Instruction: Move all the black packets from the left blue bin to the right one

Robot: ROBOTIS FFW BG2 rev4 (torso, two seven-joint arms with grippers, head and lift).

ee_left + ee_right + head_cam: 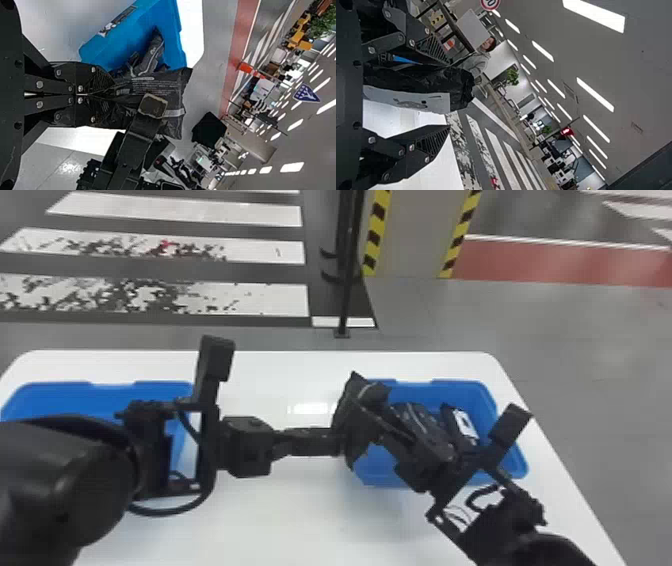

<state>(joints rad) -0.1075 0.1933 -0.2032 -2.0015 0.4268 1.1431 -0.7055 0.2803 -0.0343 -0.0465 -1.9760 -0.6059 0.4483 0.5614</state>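
Two blue bins stand on one white worktop; with twelve o'clock as its far edge, the left blue bin sits toward ten and the right blue bin toward two. The left arm reaches across toward two o'clock, while the right arm comes in from about five. Inside the right bin are a creased dark packet and, at its one-to-two o'clock side, a packet with a white label. What the left bin still holds I cannot tell.

The held black packet hangs over the right bin's nine o'clock side. The left gripper has its jaws clamped on the gathered end. The right gripper has its jaws apart, the packet lying between them, close by one finger and clear of the other.

It looks like a hand-over or a release into the bin. The packet should be light, soft and slick, its film bunching at the grip and its loose corners liable to flop. If the right jaws take it, the fuller middle is the better hold; a corner could slip or twist. The left jaws should let go only after that hold is firm.
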